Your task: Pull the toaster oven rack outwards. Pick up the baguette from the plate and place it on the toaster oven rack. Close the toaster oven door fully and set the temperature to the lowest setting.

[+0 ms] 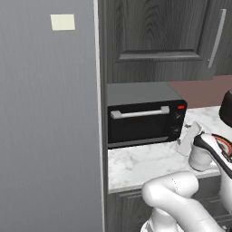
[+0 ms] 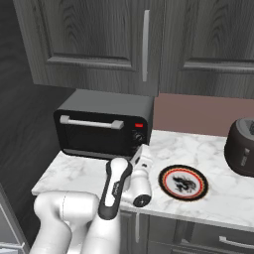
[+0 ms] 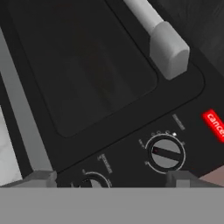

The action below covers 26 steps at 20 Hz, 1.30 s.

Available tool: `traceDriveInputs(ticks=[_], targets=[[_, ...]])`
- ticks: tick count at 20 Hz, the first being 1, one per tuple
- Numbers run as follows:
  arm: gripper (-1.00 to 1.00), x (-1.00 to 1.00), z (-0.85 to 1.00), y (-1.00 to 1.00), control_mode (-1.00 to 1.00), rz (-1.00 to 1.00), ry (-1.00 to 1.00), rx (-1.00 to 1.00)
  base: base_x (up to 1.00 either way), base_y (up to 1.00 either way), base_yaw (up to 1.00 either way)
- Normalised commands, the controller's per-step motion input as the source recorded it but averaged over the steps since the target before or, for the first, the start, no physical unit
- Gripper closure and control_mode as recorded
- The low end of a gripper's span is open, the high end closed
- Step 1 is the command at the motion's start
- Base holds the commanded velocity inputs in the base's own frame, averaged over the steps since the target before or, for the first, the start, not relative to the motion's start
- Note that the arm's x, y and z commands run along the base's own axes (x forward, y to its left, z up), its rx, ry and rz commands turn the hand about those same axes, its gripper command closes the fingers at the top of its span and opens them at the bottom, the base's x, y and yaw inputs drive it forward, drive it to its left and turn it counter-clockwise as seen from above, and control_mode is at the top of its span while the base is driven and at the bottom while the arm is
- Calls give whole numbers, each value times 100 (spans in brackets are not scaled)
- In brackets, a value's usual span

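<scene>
The black toaster oven (image 1: 145, 118) (image 2: 104, 124) stands on the marble counter with its door (image 3: 87, 65) shut and the silver handle (image 3: 162, 35) along the door's upper edge. The rack is hidden behind the door's dark glass. My gripper (image 2: 143, 155) (image 1: 189, 137) (image 3: 111, 179) hovers open just in front of the oven's control strip, holding nothing. Between its tips sit two black knobs (image 3: 165, 153) (image 3: 94, 181), beside a red light (image 3: 214, 124). The plate (image 2: 161, 181) lies to the right of the hand, and no baguette is on it; the baguette is out of view.
A large dark rounded vessel (image 2: 241, 147) stands at the counter's right end. A tall grey panel (image 1: 45, 113) walls off the oven's left side. Dark wall cabinets (image 2: 144, 39) hang above. Bare marble (image 1: 136, 165) lies in front of the oven.
</scene>
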Motion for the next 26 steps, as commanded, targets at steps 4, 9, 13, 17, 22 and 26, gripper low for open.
traceDriveInputs(ticks=[4,9,13,17,22,26], targets=[[-100,1,-8,-21,-100,0,0,0,0,0,0],[-100,0,-16,1,-100,0,0,0,0,0,0],[-100,7,-3,20,-100,0,1,0,0,0,0],[-100,15,0,8,-100,0,8,0,0,0,0],[-100,21,0,0,-100,-1,17,0,0,0,0],[-100,9,0,0,-100,-3,12,0,0,0,0]])
